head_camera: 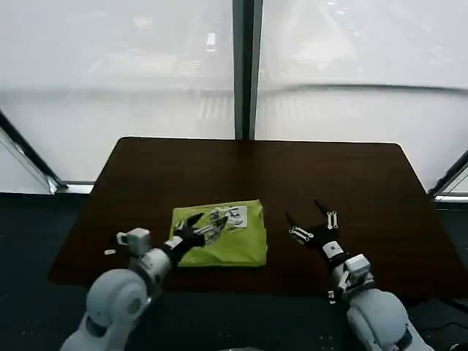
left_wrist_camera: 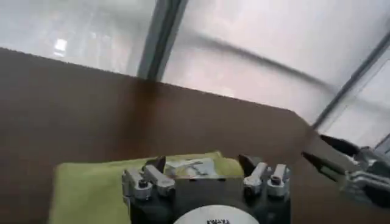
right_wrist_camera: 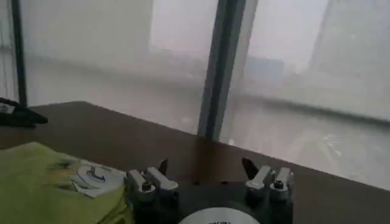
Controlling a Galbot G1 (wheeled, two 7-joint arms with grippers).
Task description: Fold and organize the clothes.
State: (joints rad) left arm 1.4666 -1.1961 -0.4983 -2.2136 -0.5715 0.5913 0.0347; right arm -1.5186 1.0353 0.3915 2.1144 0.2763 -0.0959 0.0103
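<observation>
The lime-green T-shirt lies folded into a compact rectangle on the near middle of the dark table, its white label showing on top. My left gripper hovers open over the shirt's left part, fingers spread above the fabric with nothing between them. In the left wrist view the green shirt and its label lie just beyond the open left gripper. My right gripper is open over bare table to the right of the shirt. The right wrist view shows the shirt off to the side of the right gripper.
The brown table's near edge runs just in front of the shirt. Large windows with a dark central post stand behind the table. Bare wood surrounds the shirt on the far and right sides.
</observation>
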